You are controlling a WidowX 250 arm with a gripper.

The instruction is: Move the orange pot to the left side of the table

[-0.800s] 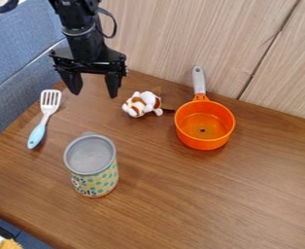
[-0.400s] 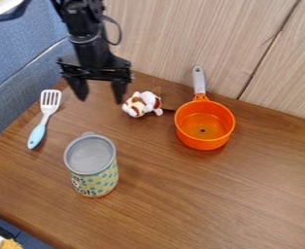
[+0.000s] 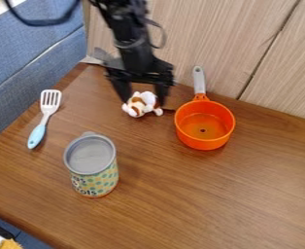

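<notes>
My gripper point(image 3: 143, 101) is hanging over the spotted plush toy point(image 3: 136, 105) near the back of the wooden table point(image 3: 246, 194), its fingers standing spread and pinching nothing. The orange pot point(image 3: 204, 125) is sitting upright on the camera view's right of the toy, its grey handle point(image 3: 198, 80) pointing toward the wall panel point(image 3: 207, 29). I am judging this the approach; the next move is calling for clearing the toy, lining up over the pot's rim or handle, then lowering and closing.
</notes>
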